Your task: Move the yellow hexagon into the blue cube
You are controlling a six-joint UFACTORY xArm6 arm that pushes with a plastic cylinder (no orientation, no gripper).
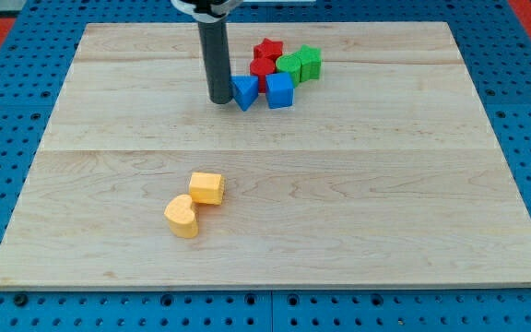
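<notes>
Well below my tip [220, 99], yellow hexagon [207, 188].

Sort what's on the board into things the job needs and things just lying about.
Needed: yellow hexagon, blue cube, my tip.

Lying about: yellow heart, blue triangle, red star, red cylinder, two green blocks.

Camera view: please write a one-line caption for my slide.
My tip rests beside the blue triangle and blue cube, far from the yellow hexagon near the view's bottom.
</notes>
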